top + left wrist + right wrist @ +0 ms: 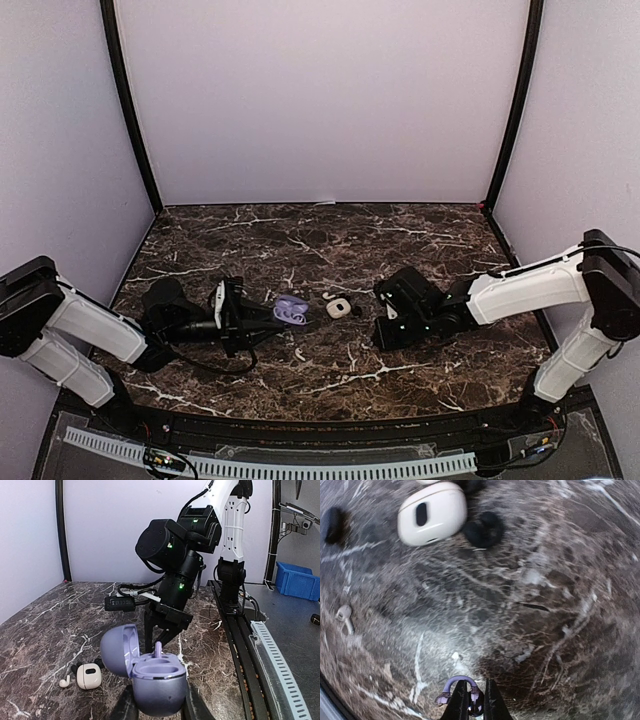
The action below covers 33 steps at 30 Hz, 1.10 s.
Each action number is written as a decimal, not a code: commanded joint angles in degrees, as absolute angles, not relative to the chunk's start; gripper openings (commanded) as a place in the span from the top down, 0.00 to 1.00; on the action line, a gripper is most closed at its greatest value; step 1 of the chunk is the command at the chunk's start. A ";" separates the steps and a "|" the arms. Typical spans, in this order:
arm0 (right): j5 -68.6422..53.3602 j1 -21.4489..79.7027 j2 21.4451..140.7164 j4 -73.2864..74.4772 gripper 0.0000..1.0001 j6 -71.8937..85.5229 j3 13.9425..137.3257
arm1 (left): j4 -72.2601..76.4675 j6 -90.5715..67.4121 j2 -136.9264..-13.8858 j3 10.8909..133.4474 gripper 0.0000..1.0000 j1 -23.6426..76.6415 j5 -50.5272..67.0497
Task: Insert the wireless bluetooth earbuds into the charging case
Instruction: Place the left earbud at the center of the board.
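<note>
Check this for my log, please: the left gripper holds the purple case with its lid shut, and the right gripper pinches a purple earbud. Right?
No: the left wrist view shows the lid open. The left gripper holds the purple case with its lid open, and the right gripper pinches a purple earbud.

I am seeing the left arm [85, 330] and right arm [520, 292] showing white shells, black joints — green lights glowing on the right, black cables trailing.
</note>
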<state>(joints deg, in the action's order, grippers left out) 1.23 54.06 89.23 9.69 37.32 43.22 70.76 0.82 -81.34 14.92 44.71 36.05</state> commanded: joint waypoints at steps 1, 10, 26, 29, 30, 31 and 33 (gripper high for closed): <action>15.13 57.16 92.98 18.77 0.97 60.34 46.09 | 70.37 1.32 -79.33 15.03 0.99 44.30 35.42; 16.77 61.78 96.84 26.75 0.82 72.24 51.86 | 69.32 1.41 -78.23 14.97 0.98 44.30 35.42; 17.26 61.87 89.38 27.61 0.76 61.73 52.19 | 68.53 1.54 -78.24 15.18 0.98 44.30 35.58; 17.27 61.79 88.40 23.51 0.81 52.88 50.21 | 68.63 1.49 -78.53 15.28 0.98 44.30 35.64; 16.84 61.56 88.24 22.23 0.83 49.11 49.44 | 68.64 1.49 -78.57 15.29 0.99 44.30 35.68; 16.80 61.20 88.31 21.77 0.87 45.72 49.07 | 68.60 1.49 -78.57 15.36 0.98 44.30 35.66; 19.68 60.56 88.73 23.61 0.98 42.16 48.68 | 68.48 1.56 -78.57 15.38 0.98 44.30 35.68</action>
<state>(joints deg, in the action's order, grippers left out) 16.12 61.17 89.43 24.51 54.30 50.15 68.42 0.89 -79.42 14.92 44.71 35.29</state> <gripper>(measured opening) 0.090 0.256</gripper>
